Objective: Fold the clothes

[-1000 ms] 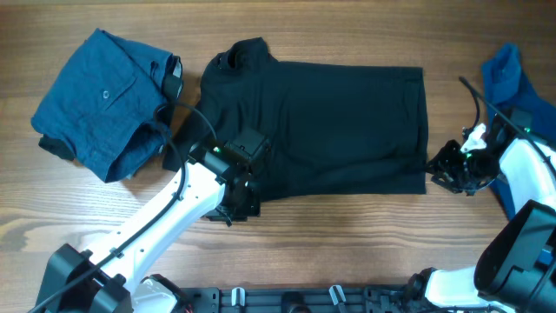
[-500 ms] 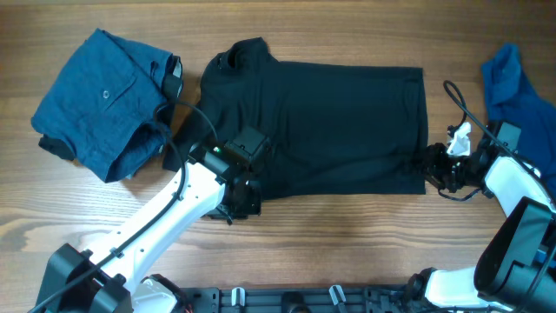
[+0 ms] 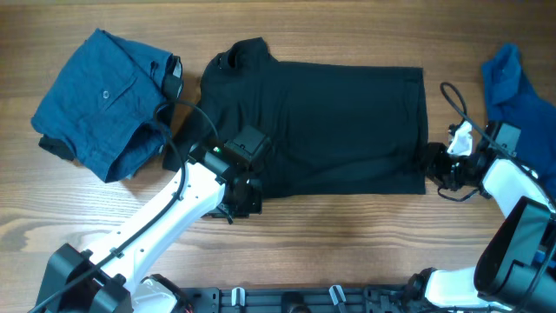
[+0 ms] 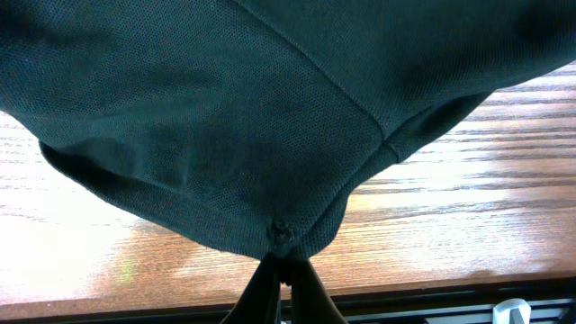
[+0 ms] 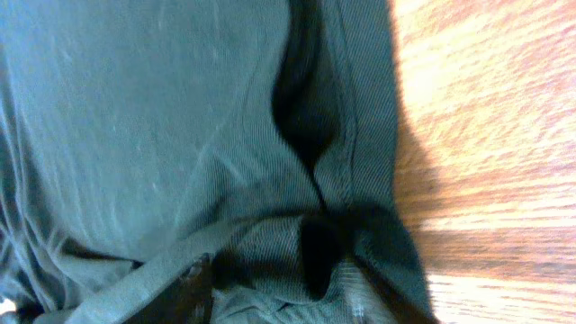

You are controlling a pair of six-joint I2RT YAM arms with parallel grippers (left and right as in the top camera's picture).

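Note:
The black T-shirt (image 3: 330, 122) lies spread flat in the middle of the table, collar to the left. My left gripper (image 3: 246, 198) is at its near-left corner, shut on the hem, which shows pinched between the fingertips (image 4: 286, 263) with the fabric (image 4: 225, 108) lifted well off the wood. My right gripper (image 3: 432, 165) is at the shirt's near-right corner. In the right wrist view its fingers (image 5: 297, 288) stand apart with bunched hem fabric (image 5: 135, 117) between them. A darker blue buttoned garment (image 3: 104, 100) lies folded at the far left. A plain blue shirt (image 3: 512, 96) lies at the right edge.
Bare wooden table (image 3: 347, 235) runs along the front of the shirt. A black rail (image 3: 330, 300) lines the near edge. The right arm's cable (image 3: 452, 96) loops above the shirt's right side.
My right gripper has moved left from beside the shirt onto its near-right corner. The left gripper and the shirt's left side have not moved.

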